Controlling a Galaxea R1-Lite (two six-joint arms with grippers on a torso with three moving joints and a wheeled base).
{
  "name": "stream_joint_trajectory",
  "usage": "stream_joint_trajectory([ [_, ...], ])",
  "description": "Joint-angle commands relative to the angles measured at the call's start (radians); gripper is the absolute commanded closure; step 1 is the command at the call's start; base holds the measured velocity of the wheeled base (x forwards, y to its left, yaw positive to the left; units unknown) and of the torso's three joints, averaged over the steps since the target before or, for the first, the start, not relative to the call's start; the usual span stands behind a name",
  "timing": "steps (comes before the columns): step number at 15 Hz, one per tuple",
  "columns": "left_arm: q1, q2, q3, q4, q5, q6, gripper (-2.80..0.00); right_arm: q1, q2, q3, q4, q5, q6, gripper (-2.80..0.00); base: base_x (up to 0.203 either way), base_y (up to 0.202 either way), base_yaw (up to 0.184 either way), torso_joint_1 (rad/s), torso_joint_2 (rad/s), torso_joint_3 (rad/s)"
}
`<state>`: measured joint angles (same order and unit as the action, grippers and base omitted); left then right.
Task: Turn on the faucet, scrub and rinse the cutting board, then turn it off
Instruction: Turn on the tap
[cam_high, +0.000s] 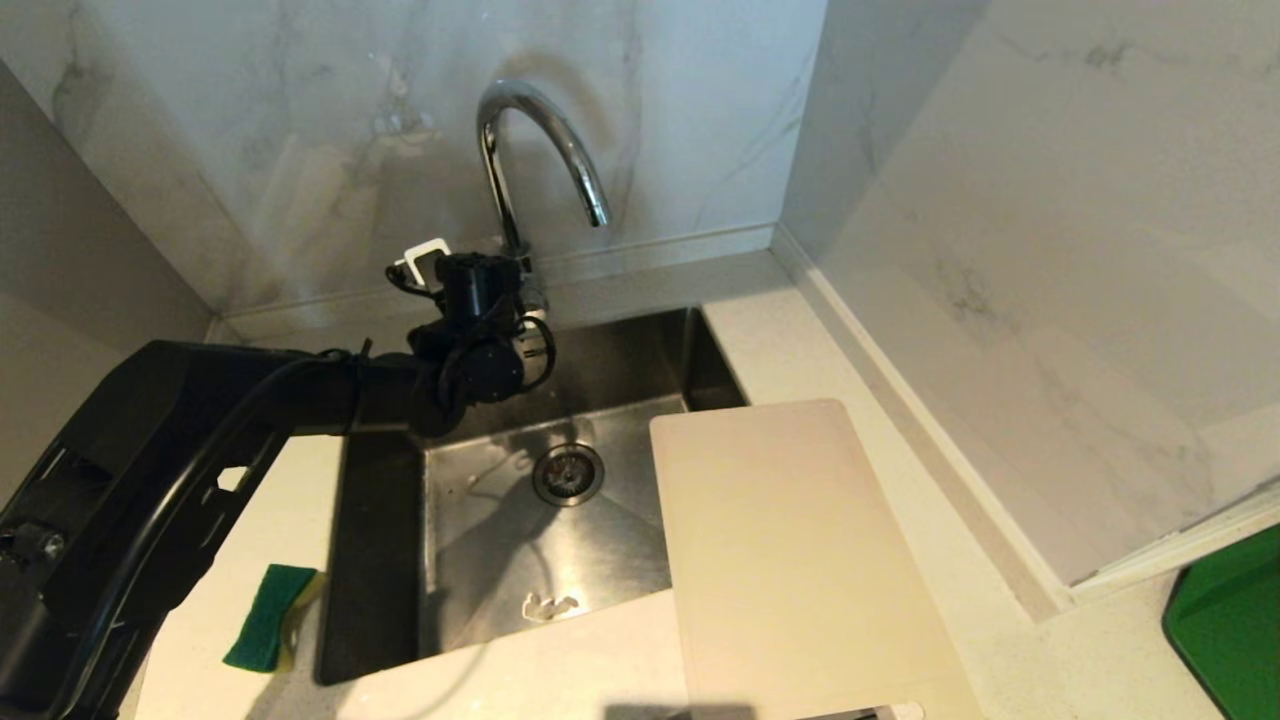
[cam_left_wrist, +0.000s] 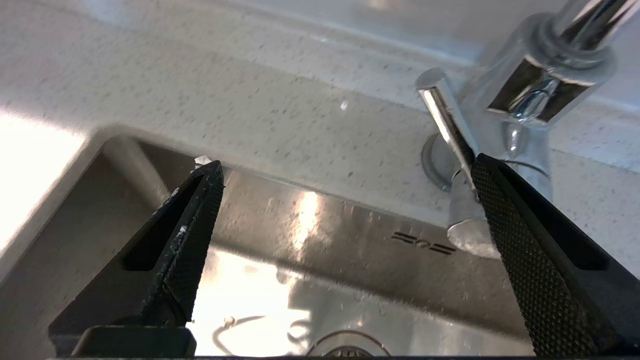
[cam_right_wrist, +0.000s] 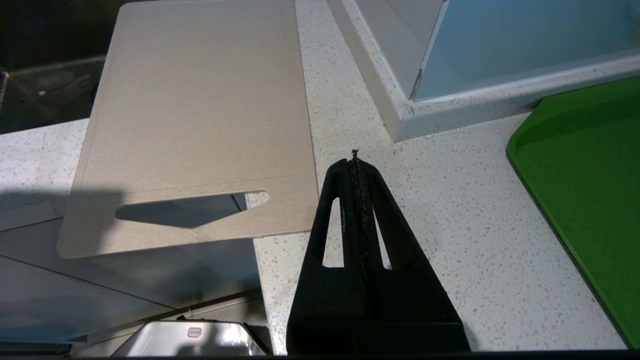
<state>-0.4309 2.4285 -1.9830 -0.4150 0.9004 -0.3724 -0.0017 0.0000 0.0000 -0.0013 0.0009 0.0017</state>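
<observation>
Black textured fingers of the left gripper (cam_left_wrist: 345, 175) are spread wide apart and nothing is held between them. One finger (cam_left_wrist: 505, 210) is seen right against the thin chrome lever (cam_left_wrist: 445, 112) at the base of the faucet (cam_high: 520, 150); whether the two actually touch cannot be told. The other finger (cam_left_wrist: 200, 215) hangs over the back edge of the steel sink (cam_high: 640, 340). In the head view, the left arm is stretched across the sink's rear left corner, just in front of the faucet's tall arched spout. The cutting board (cam_high: 790, 550), cream-white, lies flat on the speckled countertop (cam_right_wrist: 450, 240) to the right of the sink, its left edge overhanging the basin and its handle slot at the near end. A green and yellow sponge (cam_high: 270, 615) rests on the counter left of the sink. The right gripper (cam_right_wrist: 355, 160) is pressed closed and empty, hanging above the counter beside the board's near end. A green tray (cam_right_wrist: 585, 170) lies further right.
</observation>
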Motion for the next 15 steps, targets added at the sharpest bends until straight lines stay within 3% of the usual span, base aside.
stream_joint_trajectory([
  [1, 0.017, 0.021, 0.000, -0.013, 0.008, 0.004, -2.80, 0.000, 0.000, 0.000, 0.000, 0.001, 0.000, 0.00, 0.000, 0.000, 0.000, 0.000, 0.00, 0.000],
  [10, 0.032, 0.028, 0.001, -0.052, 0.020, 0.014, -2.80, 0.000, 0.001, 0.000, 0.000, 0.001, 0.000, 0.00, 0.000, 0.000, 0.000, 0.000, 0.00, 0.000],
  [15, 0.044, 0.056, 0.001, -0.123, 0.051, 0.074, -2.80, 0.000, 0.000, 0.000, 0.000, 0.001, 0.000, 0.00, 0.000, 0.000, 0.000, 0.000, 0.00, 0.000],
])
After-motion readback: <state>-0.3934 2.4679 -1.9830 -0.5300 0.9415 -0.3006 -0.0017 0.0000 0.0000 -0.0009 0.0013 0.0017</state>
